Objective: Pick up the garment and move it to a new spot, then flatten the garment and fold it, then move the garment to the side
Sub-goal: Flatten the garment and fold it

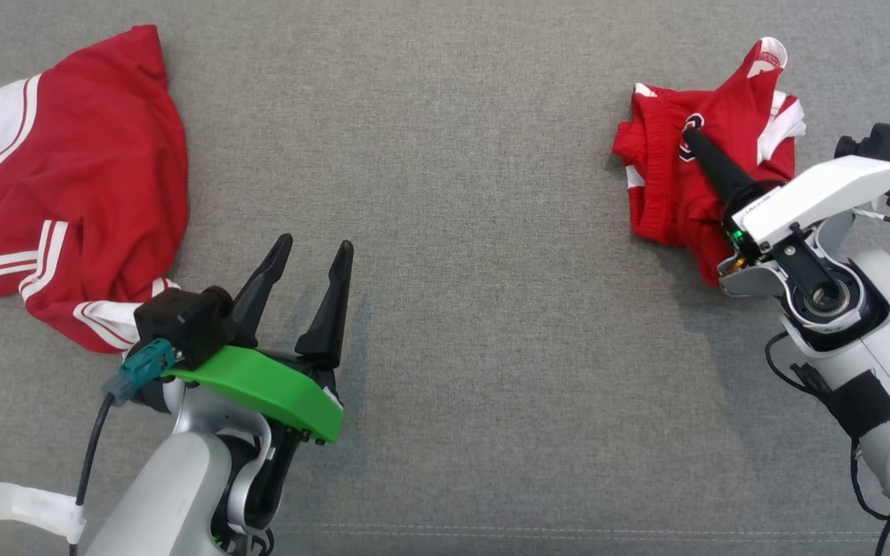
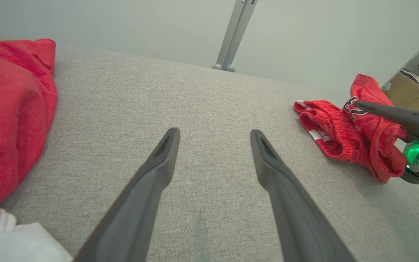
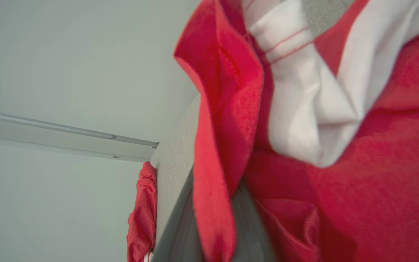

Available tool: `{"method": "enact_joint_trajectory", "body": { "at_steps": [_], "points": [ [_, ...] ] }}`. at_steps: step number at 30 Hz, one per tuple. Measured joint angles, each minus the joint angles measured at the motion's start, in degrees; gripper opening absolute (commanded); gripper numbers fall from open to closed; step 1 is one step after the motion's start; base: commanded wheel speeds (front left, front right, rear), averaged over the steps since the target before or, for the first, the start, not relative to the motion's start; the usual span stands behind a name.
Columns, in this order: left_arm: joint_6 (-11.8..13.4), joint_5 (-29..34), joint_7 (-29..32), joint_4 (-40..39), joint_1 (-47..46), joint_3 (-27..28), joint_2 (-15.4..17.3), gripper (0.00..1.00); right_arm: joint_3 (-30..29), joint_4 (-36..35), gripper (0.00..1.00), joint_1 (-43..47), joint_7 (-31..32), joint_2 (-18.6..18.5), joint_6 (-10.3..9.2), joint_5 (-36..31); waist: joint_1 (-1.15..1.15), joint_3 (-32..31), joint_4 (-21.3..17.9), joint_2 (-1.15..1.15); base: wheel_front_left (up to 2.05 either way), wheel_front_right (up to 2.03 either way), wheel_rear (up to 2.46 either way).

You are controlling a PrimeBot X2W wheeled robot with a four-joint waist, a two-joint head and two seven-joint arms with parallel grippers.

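Your right gripper (image 1: 692, 137), upper right of the head view: jaws clenched on a fold of the red shorts (image 1: 665, 193); in the right wrist view a ridge of red cloth stands pinched between the two fingers (image 3: 247, 233), with white trim (image 3: 304, 120) bunched just beyond. The shorts sit crumpled in a heap on the grey upholstered surface (image 1: 476, 232), at the upper right of the head view and the right edge of the left wrist view, where the gathered elastic waistband (image 2: 336, 127) faces the camera; whether any part of the heap is clear of the surface you cannot tell.

Handling, as a judgement: expect a light, soft, limp knit, not fragile and not slippery; from one pinch it should hang and drape rather than hold any shape, and a pinch in the middle of a heap may catch several layers at once; the fabric may also drag on the textured upholstery. For flattening, take hold at the waistband, one grip towards each end; the thick elastic should give a firmer bite than the thin leg cloth, and two grips let you pull the panel taut.

Your left gripper (image 1: 314, 244), lower left of the head view: jaws released wide and empty, above bare upholstery, well apart from the shorts; a second garment, a red-and-white top (image 1: 82, 154), lies at the upper left, near that gripper; keep clear of it.
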Motion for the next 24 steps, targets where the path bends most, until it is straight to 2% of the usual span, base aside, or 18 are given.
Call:
{"method": "enact_joint_trajectory", "body": {
  "at_steps": [5, 6, 7, 15, 18, 24],
  "points": [
    [0.0, 0.2, 0.5, -0.4, -0.4, 0.0, -0.3, 1.0, 0.6, 1.7, 0.0, -2.3, -1.9, 2.0, -0.51, -1.1, 0.0, 0.8, -0.2, 0.0, 0.0, 0.0, 0.0],
    [0.0, 0.2, 0.5, -0.3, -0.4, -0.1, -0.4, 1.0, 0.9, 2.1, 0.47, -2.8, -2.5, 2.5, -0.51, -1.6, 0.0, 1.0, -0.3, 0.0, 0.0, 0.0, 0.0],
    [0.0, 0.2, 0.6, -0.3, -0.4, -0.2, -0.4, 1.0, 1.2, 2.3, 1.0, -3.2, -3.2, 2.8, -0.51, -2.5, 0.0, 1.1, -0.3, 0.0, 0.0, 0.0, 0.0],
    [0.1, 0.9, 1.0, 0.8, -0.4, 0.3, -0.5, 1.0, 5.1, 3.0, 1.0, -6.3, -4.2, 5.1, -0.31, -7.0, 0.0, 1.0, -1.1, 0.0, 0.0, 0.0, 0.0],
    [0.3, 0.9, 1.0, 1.1, -0.4, 0.8, -0.7, 1.0, 7.5, 2.0, 1.0, -7.9, -4.4, 5.6, 1.03, -9.8, 0.0, 0.6, -1.8, 0.0, 0.0, 0.0, 0.0],
    [0.3, 0.9, 0.9, 1.3, -0.3, 1.3, -1.6, 1.0, 8.3, -0.6, 1.0, -9.4, -7.0, 5.4, 2.12, -13.3, 0.0, -0.2, -2.8, 0.0, 0.0, 0.0, 0.0]
  ]
}}
